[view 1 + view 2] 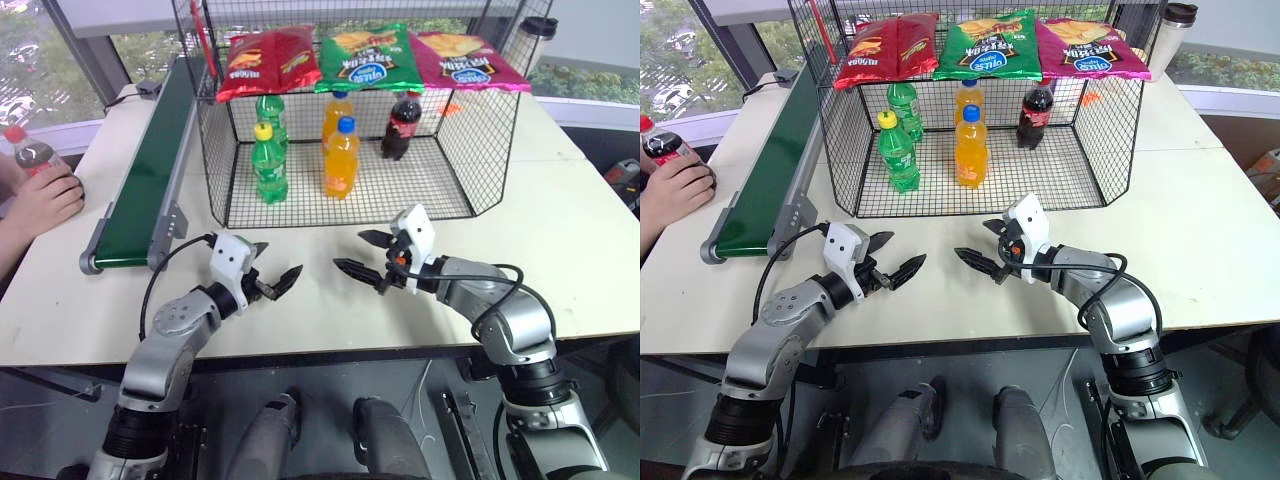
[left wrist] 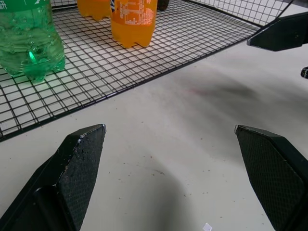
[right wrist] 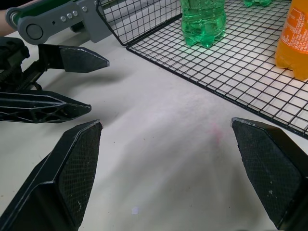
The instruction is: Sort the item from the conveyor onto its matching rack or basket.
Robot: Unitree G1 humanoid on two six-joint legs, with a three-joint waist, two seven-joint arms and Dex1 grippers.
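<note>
Right now the cola bottle (image 1: 32,155) we are meant to sort is not on the conveyor (image 1: 145,180): it is held tilted, red cap on top, at the far left edge of the worktop (image 1: 560,220), in a person's hand (image 1: 40,203) and left of the belt. From our end effectors it lies well off to the left and farther back, across the conveyor's grey frame, so we judge the left end effector (image 1: 272,277) to be the nearer one; the right end effector (image 1: 372,258) sits further toward the middle. Both hover low over the bare worktop in front of the black wire-mesh cage (image 1: 350,120), jaws spread wide and holding nothing, the left pointing forward and inward to the right, the right pointing inward to the left and slightly downward, tips facing each other with a gap between. Inside the cage stand green soda bottles (image 1: 268,160), orange soda bottles (image 1: 341,157) and another cola bottle (image 1: 401,124) toward the right rear, which we take as the matching spot.
</note>
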